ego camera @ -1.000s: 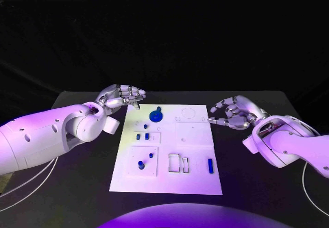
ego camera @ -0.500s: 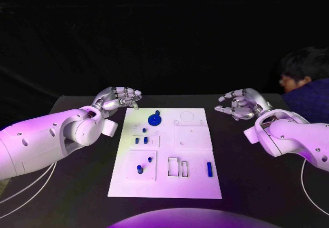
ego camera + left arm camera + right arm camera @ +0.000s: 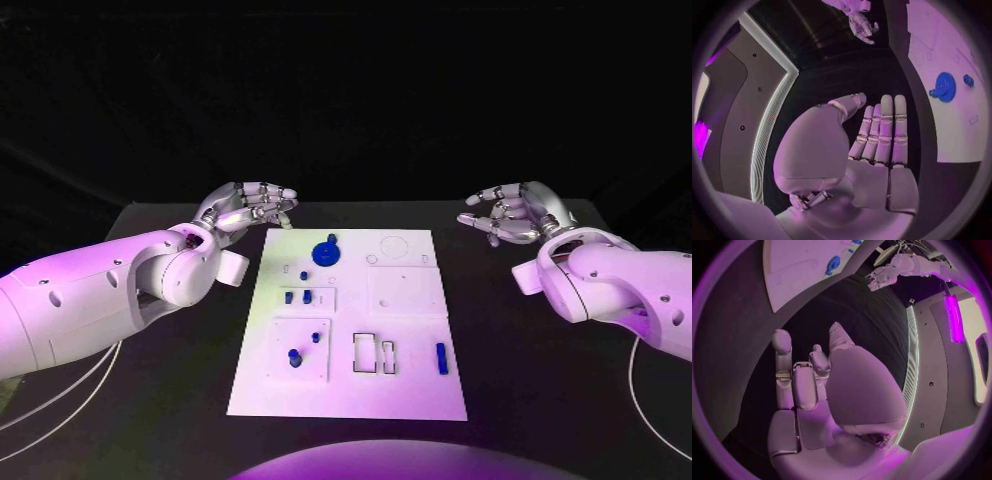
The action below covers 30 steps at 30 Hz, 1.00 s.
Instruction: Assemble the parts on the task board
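Observation:
The white task board (image 3: 404, 395) lies in the middle of the black table. A blue gear (image 3: 327, 250) stands near its far edge, and the left wrist view shows that gear (image 3: 944, 86) on the board (image 3: 954, 125). Several small blue parts (image 3: 296, 357) sit down the board's left side, and a blue bar (image 3: 440, 357) lies at the right. My left hand (image 3: 253, 205) hovers off the board's far left corner, fingers (image 3: 882, 130) stretched out, holding nothing. My right hand (image 3: 508, 212) hangs beyond the far right corner, fingers (image 3: 795, 375) loosely spread, holding nothing.
Bare black table (image 3: 548, 380) lies on both sides of the board and behind it. Rectangular slots (image 3: 375, 352) open in the board's near half. Each wrist view catches the opposite hand (image 3: 859, 20) across the table (image 3: 886, 272).
My right hand has drawn back from the board's far right corner, outward and farther away. My left hand has hardly moved. The parts on the board lie as before.

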Available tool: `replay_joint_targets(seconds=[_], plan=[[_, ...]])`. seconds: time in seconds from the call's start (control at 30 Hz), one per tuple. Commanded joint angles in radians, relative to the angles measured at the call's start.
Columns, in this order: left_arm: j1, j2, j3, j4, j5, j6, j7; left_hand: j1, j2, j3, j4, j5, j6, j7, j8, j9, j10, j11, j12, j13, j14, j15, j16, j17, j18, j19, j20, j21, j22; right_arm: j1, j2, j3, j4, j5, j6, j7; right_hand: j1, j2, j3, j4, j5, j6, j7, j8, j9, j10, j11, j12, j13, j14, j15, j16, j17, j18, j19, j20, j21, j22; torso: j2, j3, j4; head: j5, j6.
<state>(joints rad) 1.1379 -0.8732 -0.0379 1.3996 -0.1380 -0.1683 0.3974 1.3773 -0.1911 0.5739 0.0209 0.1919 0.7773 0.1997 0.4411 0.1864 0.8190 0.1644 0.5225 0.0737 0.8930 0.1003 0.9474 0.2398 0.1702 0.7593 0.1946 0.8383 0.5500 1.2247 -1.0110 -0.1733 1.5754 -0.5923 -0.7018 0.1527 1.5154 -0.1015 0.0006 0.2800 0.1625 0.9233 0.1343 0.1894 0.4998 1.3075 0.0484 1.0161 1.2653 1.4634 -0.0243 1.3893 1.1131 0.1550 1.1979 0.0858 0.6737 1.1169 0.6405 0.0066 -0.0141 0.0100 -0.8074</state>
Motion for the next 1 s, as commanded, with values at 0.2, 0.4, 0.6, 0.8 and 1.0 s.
replay_joint_targets(seconds=[0.2,0.4,0.6,0.8,1.0], plan=[[0.0,0.003,0.001,0.001,0.012,-0.005,0.022,-0.001,0.006,-0.004,-0.002,0.0,-0.004,0.024,0.006,-0.001,0.004,0.0,0.006,-0.001,-0.005,-0.004,-0.006,-0.002,0.012,-0.008,-0.001,-0.004,-0.001,0.001,0.006,0.0,-0.006,0.026,0.006,0.028,0.01,-0.001,0.006,-0.001,-0.004,0.007,-0.001,-0.004,-0.002,0.002,-0.002,-0.002,-0.082,-0.001,0.0,-0.007,0.001,0.008,0.002,-0.002,-0.005,-0.001,0.0,-0.0001,-0.0002,0.001,0.003],[0.0,0.003,0.001,0.001,0.012,-0.005,0.022,-0.001,0.007,-0.004,-0.002,0.0,-0.003,0.024,0.008,-0.001,0.006,0.0,0.007,-0.001,-0.004,-0.004,-0.008,-0.002,0.012,-0.007,-0.001,-0.005,-0.002,0.001,0.008,0.0,-0.008,0.025,0.009,0.026,0.01,-0.001,0.006,-0.001,-0.004,0.007,-0.001,-0.004,-0.002,0.002,-0.002,-0.002,-0.082,-0.001,0.0,-0.007,0.001,0.008,0.002,-0.002,-0.005,-0.001,0.0,0.0,0.0,0.001,0.002],[0.0,0.004,0.001,0.0,0.012,-0.004,0.022,-0.001,0.007,-0.004,-0.002,0.0,-0.003,0.024,0.008,-0.001,0.006,0.0,0.007,-0.001,-0.004,-0.004,-0.008,-0.002,0.012,-0.007,-0.001,-0.005,-0.002,0.001,0.01,0.0,-0.009,0.023,0.01,0.024,0.011,-0.002,0.005,-0.001,-0.004,0.007,-0.001,-0.006,-0.003,0.003,-0.002,-0.001,-0.083,0.001,0.0,-0.006,0.004,0.008,0.004,-0.002,-0.004,-0.001,0.0,-0.0001,0.0001,0.001,0.005],[0.0,0.004,0.001,-0.001,0.012,-0.003,0.022,-0.001,0.007,-0.004,-0.002,0.0,-0.003,0.024,0.008,-0.001,0.006,0.0,0.007,-0.001,-0.004,-0.004,-0.008,-0.002,0.012,-0.007,-0.001,-0.005,-0.002,0.001,0.011,0.0,-0.01,0.009,0.014,0.021,0.011,-0.002,0.005,-0.001,-0.004,0.007,-0.001,-0.007,-0.003,0.004,-0.002,-0.001,-0.083,0.001,0.0,-0.007,0.003,0.008,0.005,-0.002,-0.005,-0.001,0.001,-0.0003,0.0002,0.001,0.004],[0.0,0.004,0.001,0.0,0.013,-0.002,0.022,-0.001,0.007,-0.004,-0.002,0.0,-0.003,0.024,0.008,-0.001,0.006,0.0,0.007,-0.001,-0.004,-0.004,-0.008,-0.002,0.012,-0.007,-0.001,-0.005,-0.002,0.001,0.012,0.0,-0.01,0.001,0.017,0.017,0.011,-0.002,0.005,-0.001,-0.004,0.007,-0.001,-0.007,-0.003,0.004,-0.002,-0.001,-0.083,0.001,0.0,-0.007,0.003,0.008,0.005,-0.002,-0.005,-0.001,0.001,-0.0002,0.0004,0.001,0.004]])
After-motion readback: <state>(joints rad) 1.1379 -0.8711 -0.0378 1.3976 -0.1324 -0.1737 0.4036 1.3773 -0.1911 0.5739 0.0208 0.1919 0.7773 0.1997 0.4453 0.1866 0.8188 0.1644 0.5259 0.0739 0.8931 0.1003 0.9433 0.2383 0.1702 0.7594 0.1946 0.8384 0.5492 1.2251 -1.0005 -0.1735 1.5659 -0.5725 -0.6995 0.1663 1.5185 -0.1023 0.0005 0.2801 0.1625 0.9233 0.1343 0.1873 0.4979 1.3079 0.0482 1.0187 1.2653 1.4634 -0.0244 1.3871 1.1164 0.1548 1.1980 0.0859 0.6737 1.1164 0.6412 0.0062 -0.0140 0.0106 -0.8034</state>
